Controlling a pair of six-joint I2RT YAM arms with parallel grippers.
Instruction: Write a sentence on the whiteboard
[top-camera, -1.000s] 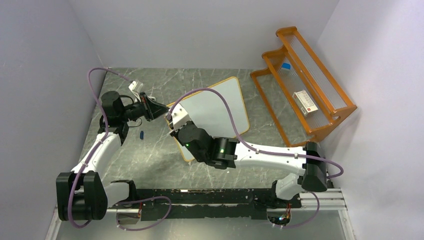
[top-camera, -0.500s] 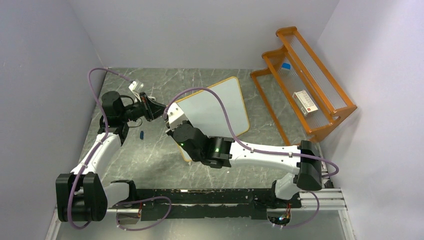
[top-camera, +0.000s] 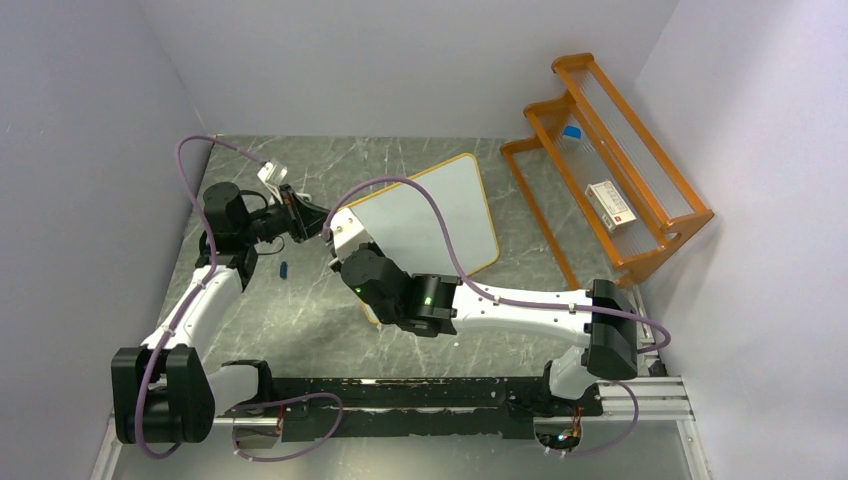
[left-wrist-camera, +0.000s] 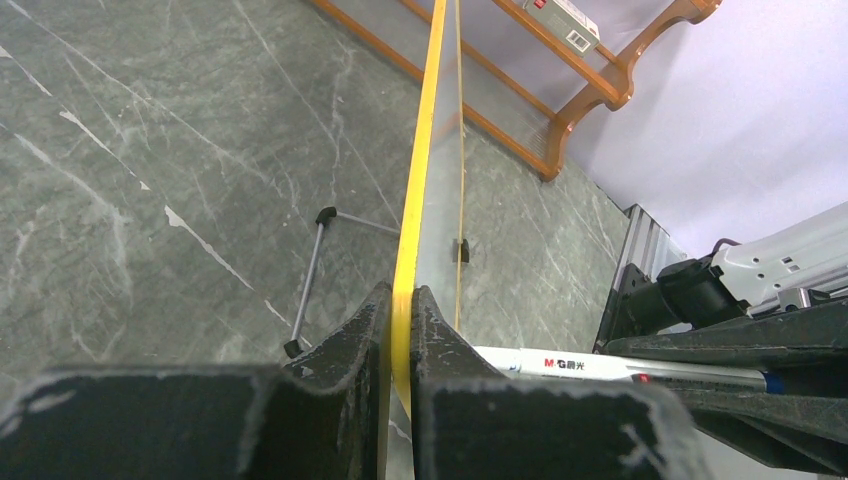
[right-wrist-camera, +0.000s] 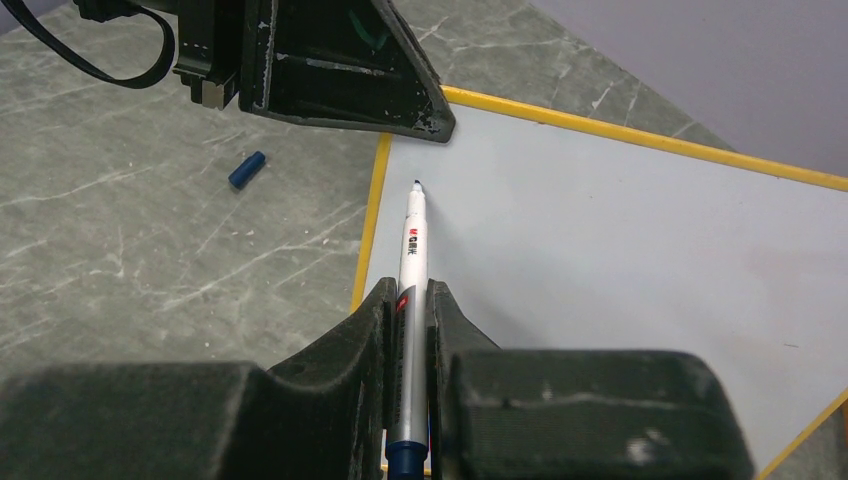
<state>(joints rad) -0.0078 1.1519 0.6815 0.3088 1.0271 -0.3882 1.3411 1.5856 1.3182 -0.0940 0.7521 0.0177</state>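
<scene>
While the left claw (top-camera: 326, 228) (left-wrist-camera: 400, 303) is clamped shut on the board (top-camera: 440, 215) (left-wrist-camera: 421, 150) (right-wrist-camera: 600, 230), pinching its yellow-orange frame edge between both black fingers, the right claw (top-camera: 345, 248) (right-wrist-camera: 407, 295) sits just beside it by the board's far-left corner. The right claw is closed around a marker (right-wrist-camera: 412, 250) (left-wrist-camera: 600, 368). The marker tip points at the board face close to the frame and just below the left claw; contact cannot be told.

The board stands raised mid-table, corner toward the left arm, far corner near the rack (top-camera: 610, 170) (left-wrist-camera: 560, 130). It is rectangular with rounded corners, and its smooth face reads plain white in the right wrist view. The left wrist view sees it edge-on, with a thin wire leg (left-wrist-camera: 308, 275) with black tips on the table (top-camera: 300, 300) (right-wrist-camera: 150, 230) beside it.

The table is grey marble-look with white veins. The marker is a slim white barrel with a dark tip and a blue rear end. A small blue cap (top-camera: 284, 270) (right-wrist-camera: 246, 169) lies on the table, apart from the board, left of it. The rack is orange with stepped tiers and clear shelves, and it holds a white box (top-camera: 609, 204) (left-wrist-camera: 560, 15).

Writing: "M&G" on the marker barrel, followed by characters too small to read. The box has a red-and-white label and a barcode, text unreadable.
</scene>
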